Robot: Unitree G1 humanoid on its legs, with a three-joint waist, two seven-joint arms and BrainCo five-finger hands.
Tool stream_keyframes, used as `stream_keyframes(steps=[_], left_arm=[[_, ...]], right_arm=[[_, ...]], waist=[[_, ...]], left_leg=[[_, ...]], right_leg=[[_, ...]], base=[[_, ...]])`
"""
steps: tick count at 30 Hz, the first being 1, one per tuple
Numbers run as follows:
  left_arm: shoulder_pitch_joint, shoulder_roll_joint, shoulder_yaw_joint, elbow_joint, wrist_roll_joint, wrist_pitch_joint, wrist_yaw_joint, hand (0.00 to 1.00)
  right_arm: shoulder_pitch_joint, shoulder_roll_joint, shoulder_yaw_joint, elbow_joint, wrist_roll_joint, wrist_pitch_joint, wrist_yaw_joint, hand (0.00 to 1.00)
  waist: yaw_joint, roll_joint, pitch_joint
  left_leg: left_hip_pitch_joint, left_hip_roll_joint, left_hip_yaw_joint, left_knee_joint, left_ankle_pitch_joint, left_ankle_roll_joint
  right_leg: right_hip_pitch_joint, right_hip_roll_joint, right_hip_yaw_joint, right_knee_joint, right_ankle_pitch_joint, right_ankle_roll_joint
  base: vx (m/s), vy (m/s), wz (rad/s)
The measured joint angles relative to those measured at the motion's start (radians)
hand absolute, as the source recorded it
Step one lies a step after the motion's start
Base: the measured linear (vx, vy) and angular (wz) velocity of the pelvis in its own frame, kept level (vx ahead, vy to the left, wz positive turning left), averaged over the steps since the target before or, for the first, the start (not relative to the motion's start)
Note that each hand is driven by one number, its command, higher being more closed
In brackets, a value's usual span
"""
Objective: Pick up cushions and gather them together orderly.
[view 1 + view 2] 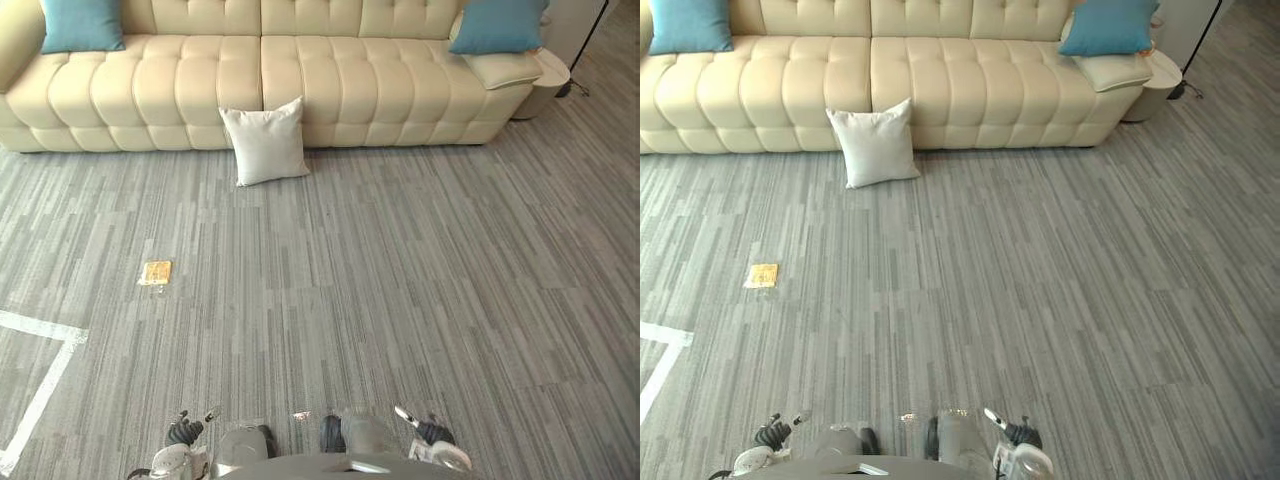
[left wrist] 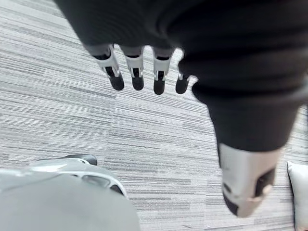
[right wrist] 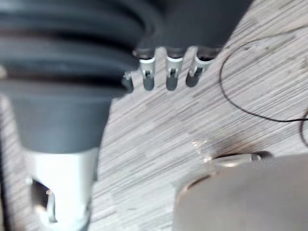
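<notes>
White cushion (image 1: 266, 143) stands on the floor (image 1: 400, 300), leaning on the sofa's (image 1: 330, 90) front edge, left-end blue cushion (image 1: 82, 24) and right-end blue cushion (image 1: 497, 26) sit up top, while left hand (image 2: 136, 67) and right hand (image 3: 171, 72) hang slack-fingered, grasping nothing.

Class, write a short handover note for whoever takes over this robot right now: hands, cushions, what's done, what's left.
Hands: left hand open, right hand open, both empty and low over the floor.
Cushions: white cushion stands on the floor, leaning on the sofa front. At the sofa's ends sit the left blue cushion and the right blue cushion, the latter by a cream cushion.
Done: nothing gathered.
Left: pick up the white cushion first, then group all neatly.
</notes>
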Motion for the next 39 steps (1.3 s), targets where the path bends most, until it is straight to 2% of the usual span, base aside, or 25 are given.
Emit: stream_keyframes(steps=[2, 5, 7, 8, 9, 10, 11, 12, 13, 14, 17, 19, 21, 24, 26, 27, 29, 30, 31, 32, 34, 35, 37, 38, 39], left_arm=[[-0.004, 0.001, -0.001, -0.013, -0.006, 0.000, 0.002, 0.00], [-0.031, -0.021, -0.007, -0.019, -0.020, 0.000, 0.008, 0.00], [-0.053, -0.063, -0.013, -0.019, -0.020, 0.001, 0.009, 0.00], [-0.064, -0.073, -0.024, -0.019, -0.019, -0.001, 0.007, 0.00], [-0.069, -0.074, -0.030, -0.017, -0.019, -0.001, 0.006, 0.00], [-0.075, -0.081, -0.029, -0.013, -0.019, -0.001, 0.005, 0.00], [-0.086, -0.104, -0.024, -0.005, -0.018, -0.002, 0.000, 0.00], [-0.092, -0.125, -0.019, -0.008, -0.018, -0.003, -0.008, 0.00], [-0.092, -0.131, -0.018, -0.008, -0.017, -0.004, -0.008, 0.00], [-0.093, -0.141, -0.015, -0.010, -0.016, -0.004, -0.010, 0.00], [-0.083, -0.149, 0.002, -0.054, -0.017, -0.008, -0.010, 0.00], [-0.080, -0.149, 0.017, -0.070, -0.017, -0.009, -0.009, 0.00], [-0.080, -0.149, 0.034, -0.078, -0.018, -0.009, -0.009, 0.00], [-0.087, -0.143, 0.037, -0.093, -0.018, -0.016, -0.009, 0.00], [-0.096, -0.138, 0.019, -0.094, -0.018, -0.023, -0.009, 0.00], [-0.100, -0.136, 0.018, -0.094, -0.018, -0.026, -0.009, 0.00], [-0.099, -0.137, 0.017, -0.094, -0.019, -0.033, -0.009, 0.00], [-0.099, -0.136, 0.017, -0.095, -0.020, -0.034, -0.009, 0.00], [-0.099, -0.132, 0.022, -0.092, -0.020, -0.035, -0.008, 0.00], [-0.099, -0.112, 0.030, -0.095, -0.021, -0.037, -0.009, 0.00], [-0.100, -0.099, 0.034, -0.095, -0.022, -0.035, -0.009, 0.00], [-0.100, -0.084, 0.034, -0.090, -0.028, -0.034, -0.008, 0.00], [-0.099, -0.073, 0.029, -0.077, -0.028, -0.031, -0.008, 0.00], [-0.100, -0.065, 0.018, -0.055, -0.027, -0.024, -0.008, 0.00], [-0.099, -0.060, -0.002, -0.044, -0.027, -0.021, -0.008, 0.00]], right_arm=[[-0.012, 0.021, -0.002, -0.004, 0.014, -0.005, 0.000, 0.00], [-0.036, 0.025, -0.017, -0.005, 0.016, -0.005, 0.000, 0.00], [-0.054, 0.019, -0.023, -0.005, 0.024, -0.005, 0.000, 0.00], [-0.058, 0.018, -0.022, -0.012, 0.025, -0.009, 0.000, 0.00], [-0.057, 0.020, -0.021, -0.015, 0.024, -0.014, 0.000, 0.00], [-0.059, 0.021, -0.022, -0.015, 0.031, -0.017, 0.002, 0.00], [-0.077, 0.002, -0.020, -0.013, 0.024, -0.018, 0.001, 0.00], [-0.082, -0.002, -0.022, -0.013, 0.023, -0.020, 0.003, 0.00], [-0.084, -0.004, -0.022, -0.012, 0.019, -0.020, 0.002, 0.00], [-0.084, -0.006, -0.018, -0.007, 0.006, -0.016, 0.002, 0.00], [-0.067, -0.004, -0.007, 0.006, 0.003, -0.011, 0.000, 0.00], [-0.068, -0.003, 0.010, 0.009, 0.006, -0.011, 0.000, 0.00], [-0.074, -0.002, 0.018, 0.010, 0.014, -0.011, -0.001, 0.00], [-0.073, 0.000, 0.019, 0.009, 0.025, -0.010, -0.002, 0.00], [-0.064, 0.000, 0.016, 0.007, 0.025, -0.012, -0.003, 0.00], [-0.059, 0.003, 0.016, 0.007, 0.025, -0.011, -0.003, 0.00], [-0.057, 0.001, 0.017, 0.007, 0.025, -0.012, -0.005, 0.00], [-0.056, 0.000, 0.021, 0.008, 0.025, -0.012, -0.005, 0.00], [-0.053, 0.009, 0.027, 0.012, 0.025, -0.011, -0.006, 0.00], [-0.051, 0.028, 0.025, 0.023, 0.024, -0.012, -0.005, 0.00], [-0.055, 0.040, 0.026, 0.032, 0.023, -0.013, -0.005, 0.00], [-0.058, 0.052, 0.026, 0.042, 0.022, -0.012, -0.004, 0.00], [-0.062, 0.061, 0.027, 0.041, 0.019, -0.013, -0.001, 0.00], [-0.070, 0.063, 0.032, 0.040, 0.014, -0.017, 0.002, 0.00], [-0.072, 0.063, 0.035, 0.035, 0.011, -0.019, 0.002, 0.00]], waist=[[-0.010, -0.006, 0.001], [-0.027, -0.005, 0.003], [-0.033, 0.014, 0.017], [-0.049, 0.026, 0.023], [-0.061, 0.016, 0.022], [-0.063, 0.014, 0.021], [-0.058, 0.055, 0.028], [-0.058, 0.068, 0.032], [-0.058, 0.073, 0.034], [-0.066, 0.082, 0.036], [-0.065, 0.083, 0.039], [-0.054, 0.085, 0.038], [-0.051, 0.085, 0.038], [-0.039, 0.076, 0.049], [-0.028, 0.074, 0.053], [-0.022, 0.066, 0.053], [-0.022, 0.069, 0.051], [-0.019, 0.069, 0.051], [-0.007, 0.052, 0.043], [-0.002, 0.022, 0.029], [-0.004, 0.002, 0.023], [0.004, -0.023, 0.018], [0.012, -0.029, 0.016], [-0.001, -0.028, 0.016], [-0.007, -0.028, 0.016]], left_leg=[[0.051, 0.000, -0.023, -0.011, -0.028, -0.001], [0.084, 0.000, -0.048, -0.035, -0.049, -0.018], [0.162, 0.013, -0.055, -0.104, -0.049, -0.020], [0.220, 0.018, -0.075, -0.162, -0.044, -0.029], [0.264, 0.008, -0.104, -0.197, -0.038, -0.046], [0.295, 0.014, -0.114, -0.205, -0.037, -0.062], [0.304, 0.052, -0.118, -0.177, -0.021, -0.100], [0.279, 0.060, -0.128, -0.100, 0.009, -0.119], [0.268, 0.068, -0.130, -0.061, 0.024, -0.114], [0.205, 0.093, -0.142, 0.084, 0.078, -0.115], [0.027, 0.165, -0.122, 0.605, 0.110, -0.147], [-0.043, 0.211, -0.047, 0.684, 0.107, -0.119], [-0.107, 0.229, -0.014, 0.687, 0.092, -0.092], [-0.227, 0.231, 0.010, 0.613, 0.058, -0.052], [-0.276, 0.210, 0.030, 0.411, 0.050, -0.059], [-0.300, 0.187, 0.033, 0.287, 0.064, -0.064], [-0.329, 0.168, 0.018, 0.095, 0.133, -0.073], [-0.338, 0.163, 0.004, 0.068, 0.185, -0.075], [-0.336, 0.140, 0.005, 0.083, 0.266, -0.055], [-0.345, 0.109, 0.012, 0.124, 0.244, -0.037], [-0.358, 0.092, 0.017, 0.167, 0.194, -0.017], [-0.334, 0.076, 0.045, 0.197, 0.143, 0.006], [-0.297, 0.068, 0.065, 0.202, 0.109, 0.017], [-0.255, 0.054, 0.065, 0.192, 0.087, 0.028], [-0.202, 0.044, 0.066, 0.173, 0.070, 0.037]], right_leg=[[-0.042, -0.025, -0.031, 0.051, -0.051, 0.012], [-0.099, -0.026, -0.079, -0.057, -0.063, 0.016], [-0.125, -0.001, -0.111, -0.172, -0.041, -0.015], [-0.139, 0.016, -0.104, -0.247, -0.012, -0.022], [-0.139, 0.011, -0.086, -0.306, 0.049, -0.032], [-0.133, 0.012, -0.085, -0.267, 0.087, -0.094], [-0.126, 0.015, -0.113, -0.205, 0.030, -0.110], [-0.111, 0.013, -0.125, -0.180, -0.017, -0.131], [-0.101, 0.014, -0.132, -0.179, -0.026, -0.138], [-0.045, 0.022, -0.144, -0.210, -0.049, -0.143], [0.211, 0.076, -0.154, -0.402, -0.056, -0.141], [0.280, 0.093, -0.135, -0.451, -0.056, -0.142], [0.322, 0.098, -0.119, -0.489, -0.057, -0.141], [0.412, 0.089, -0.091, -0.560, -0.064, -0.121], [0.483, 0.057, -0.091, -0.594, -0.077, -0.094], [0.509, 0.026, -0.091, -0.605, -0.099, -0.058], [0.529, -0.004, -0.084, -0.608, -0.141, -0.020], [0.535, -0.010, -0.074, -0.602, -0.158, -0.003], [0.543, -0.034, -0.040, -0.597, -0.188, -0.001], [0.548, -0.062, -0.001, -0.594, -0.188, -0.024], [0.535, -0.080, 0.050, -0.573, -0.152, -0.024], [0.493, -0.111, 0.097, -0.458, -0.118, 0.012], [0.433, -0.129, 0.123, -0.303, -0.078, 0.037], [0.370, -0.135, 0.146, -0.129, -0.038, 0.088], [0.302, -0.133, 0.148, 0.048, -0.028, 0.105]], base=[[0.30, -0.014, 0.22], [0.35, -0.067, 0.29], [0.56, -0.144, 0.41], [0.61, -0.184, 0.74], [0.64, -0.213, 0.79], [0.69, -0.256, 0.55], [0.80, -0.344, 0.29], [0.67, -0.283, 0.17], [0.62, -0.294, 0.32], [0.47, -0.212, 0.31], [0.58, -0.238, 0.22], [0.37, -0.098, -0.25], [0.27, 0.001, -0.32], [0.30, 0.125, -0.23], [0.30, 0.222, -0.04], [0.29, 0.250, -0.03], [0.30, 0.303, -0.05], [0.36, 0.385, -0.25], [0.49, 0.454, -0.35], [0.45, 0.364, -0.33], [0.43, 0.340, -0.09], [0.47, 0.381, -0.06], [0.44, 0.298, -0.16], [0.50, 0.223, 0.00], [0.48, 0.177, 0.09]])
